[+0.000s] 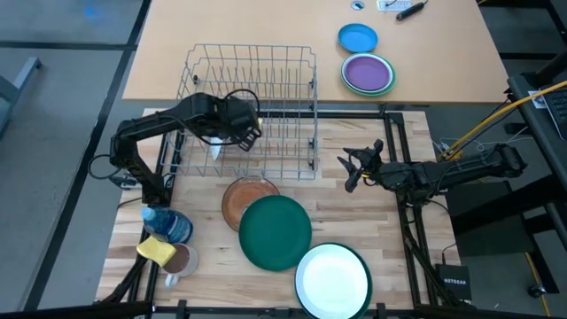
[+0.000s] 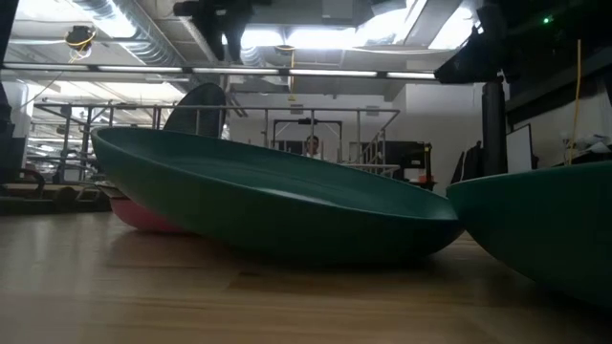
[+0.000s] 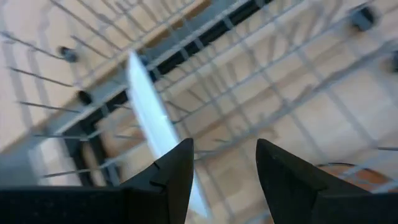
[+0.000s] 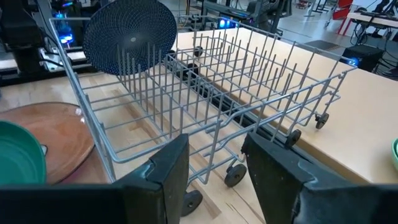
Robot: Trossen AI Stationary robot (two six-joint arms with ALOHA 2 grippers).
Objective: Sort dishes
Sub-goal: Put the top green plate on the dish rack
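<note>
A wire dish rack [image 1: 252, 111] stands at the table's far middle. A pale dish [image 3: 152, 118] stands on edge between its tines at the left end [image 1: 215, 149]. My left gripper [image 1: 250, 133] hovers open above it [image 3: 224, 180], holding nothing. In the right wrist view a dark dotted round dish [image 4: 130, 34] stands in the rack; whether it is the same one, I cannot tell. A brown plate [image 1: 248, 197], a green plate [image 1: 276, 232] partly resting on it and a white green-rimmed plate [image 1: 332, 279] lie near the front. My right gripper [image 1: 354, 168] waits open [image 4: 214, 174] right of the rack.
At the front left are a blue bottle [image 1: 168, 223], a yellow thing [image 1: 158, 251] and a brown cup [image 1: 182, 260]. A bright-blue dish [image 1: 357, 38] and a purple dish [image 1: 368, 73] lie on the far tabletop, right of the rack.
</note>
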